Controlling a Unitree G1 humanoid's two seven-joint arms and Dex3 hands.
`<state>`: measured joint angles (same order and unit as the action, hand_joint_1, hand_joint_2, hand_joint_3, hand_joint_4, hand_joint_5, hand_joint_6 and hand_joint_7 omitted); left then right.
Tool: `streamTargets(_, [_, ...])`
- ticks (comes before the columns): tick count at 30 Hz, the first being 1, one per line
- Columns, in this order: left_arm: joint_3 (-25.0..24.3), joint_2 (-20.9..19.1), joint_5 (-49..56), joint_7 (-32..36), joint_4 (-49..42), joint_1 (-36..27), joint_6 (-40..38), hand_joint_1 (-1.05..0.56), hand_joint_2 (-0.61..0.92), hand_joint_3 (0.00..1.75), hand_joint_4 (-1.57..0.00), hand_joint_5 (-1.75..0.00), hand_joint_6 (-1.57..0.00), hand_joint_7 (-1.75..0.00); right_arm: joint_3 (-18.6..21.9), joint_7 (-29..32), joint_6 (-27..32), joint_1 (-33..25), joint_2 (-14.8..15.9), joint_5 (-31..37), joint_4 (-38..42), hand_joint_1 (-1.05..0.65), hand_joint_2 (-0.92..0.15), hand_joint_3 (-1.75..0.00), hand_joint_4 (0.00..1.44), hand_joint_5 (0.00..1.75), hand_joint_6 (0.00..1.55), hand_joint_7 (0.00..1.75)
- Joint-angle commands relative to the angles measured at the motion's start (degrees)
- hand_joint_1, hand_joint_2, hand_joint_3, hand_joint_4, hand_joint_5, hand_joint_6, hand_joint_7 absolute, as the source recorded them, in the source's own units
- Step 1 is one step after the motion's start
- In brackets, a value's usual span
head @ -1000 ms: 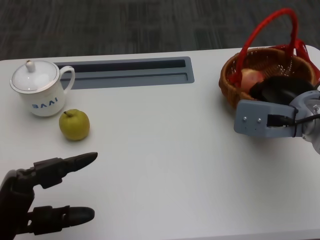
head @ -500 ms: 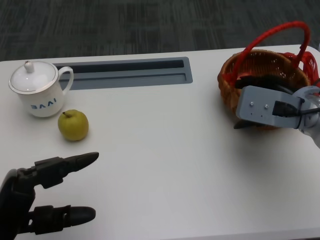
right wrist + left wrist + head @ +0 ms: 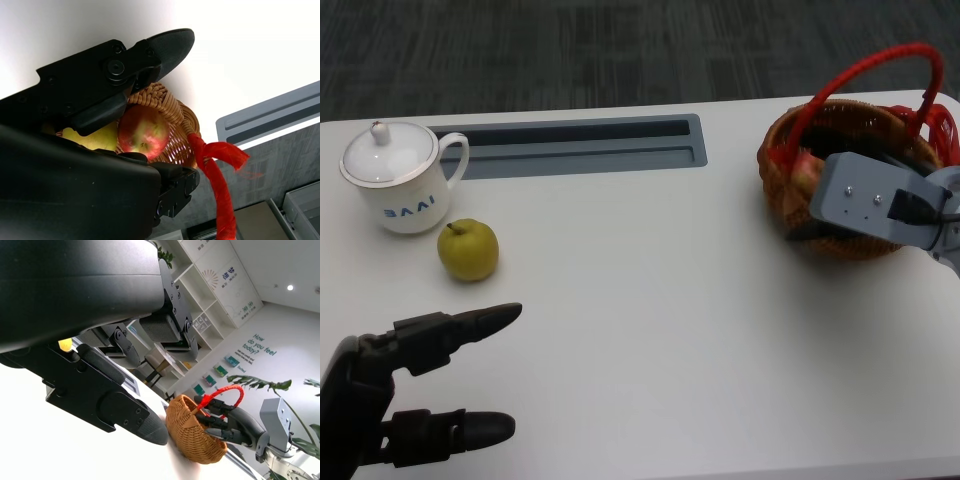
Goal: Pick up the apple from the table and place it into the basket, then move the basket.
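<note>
Basket (image 3: 850, 180) sits at the counter's (image 3: 650, 300) far right corner, and my right hand (image 3: 800, 232) has risen and opened wider over it since a second ago. The wrist view shows fingers (image 3: 150, 47) spread wide over the fruit inside, so it is letting go. Red apple (image 3: 142, 130) is already in the basket, so I judge the place step is ending. Green apple (image 3: 468, 250) hasn't moved beside the mug (image 3: 395, 178) near the left edge. Left hand (image 3: 390, 400) stays empty, fingers spread.

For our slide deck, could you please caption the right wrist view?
Right hand spreads its fingers over the wicker basket, a red apple resting inside beside the red handle.
</note>
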<state>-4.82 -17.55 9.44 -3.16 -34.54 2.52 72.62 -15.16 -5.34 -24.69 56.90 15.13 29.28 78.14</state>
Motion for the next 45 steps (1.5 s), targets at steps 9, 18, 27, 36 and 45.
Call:
streamTargets(9, [0.24,-1.09,-0.50,-0.44,1.42,-0.17,0.03,-0.61,0.76,0.00,-0.88,0.00,-0.76,0.00,9.15,-5.59,-13.42,-8.28,5.23,-11.41,-3.54,-1.02,-0.88,-0.01,0.39,0.03,0.33,0.02])
streamTargets(18, [0.60,-1.50,-0.84,-0.62,2.78,-0.58,-0.55,-0.61,0.76,0.00,-0.88,0.00,-0.77,0.00,13.69,-8.07,-20.22,-14.47,6.95,-16.96,-5.86,-0.99,-0.88,0.00,0.39,0.01,0.32,0.00])
streamTargets(27, [1.00,-1.78,-1.62,-0.98,3.02,-0.70,-0.21,-0.60,0.75,0.00,-0.88,0.00,-0.77,0.00,15.69,-6.20,-36.13,-26.93,7.04,-20.23,-16.73,-0.78,-0.82,0.00,0.46,0.02,0.40,0.01])
streamTargets(36, [2.46,-2.56,-3.87,-2.53,3.52,-0.84,-0.38,-0.59,0.76,0.00,-0.88,0.00,-0.78,0.00,14.08,-5.81,-41.74,-38.33,3.76,-22.94,-34.58,-0.72,-0.81,0.00,0.55,0.03,0.48,0.03])
streamTargets(45, [4.58,-3.48,-8.16,-5.83,3.70,-0.22,-0.97,-0.59,0.76,0.00,-0.87,0.00,-0.77,0.00,5.40,-11.30,-39.68,-44.39,-1.60,-26.37,-44.54,-0.61,-0.79,-0.01,0.62,0.01,0.54,0.01])
